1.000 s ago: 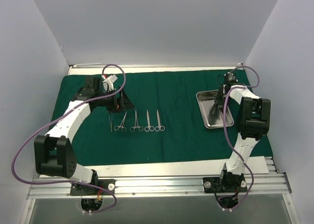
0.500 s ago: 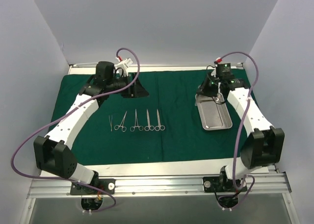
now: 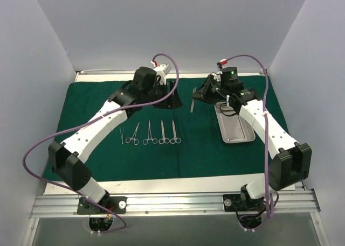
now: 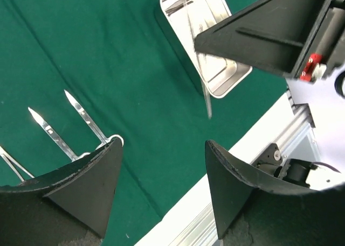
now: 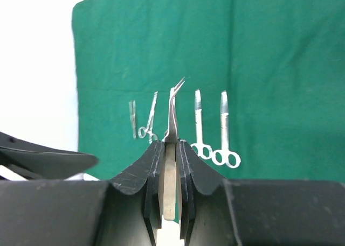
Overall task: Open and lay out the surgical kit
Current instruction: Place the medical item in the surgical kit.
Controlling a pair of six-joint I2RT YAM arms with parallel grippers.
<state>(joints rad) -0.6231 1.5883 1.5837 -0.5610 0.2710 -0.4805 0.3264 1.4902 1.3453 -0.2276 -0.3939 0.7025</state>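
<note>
Now that the right jaws, clamped on a slim silver instrument [image 5: 172, 122], have lifted clear of the steel tray [image 3: 237, 128] below them, it hangs just ahead of the wide-spread left jaws, so a handover looks likely.

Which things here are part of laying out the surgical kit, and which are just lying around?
Job: green drape, steel tray, five laid-out instruments, slim instrument in right hand, open left hand.
Just there: purple cables, aluminium rail.

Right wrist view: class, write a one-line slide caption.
Right hand pinching a slim silver instrument, with laid-out instruments on the green drape beyond.
</note>
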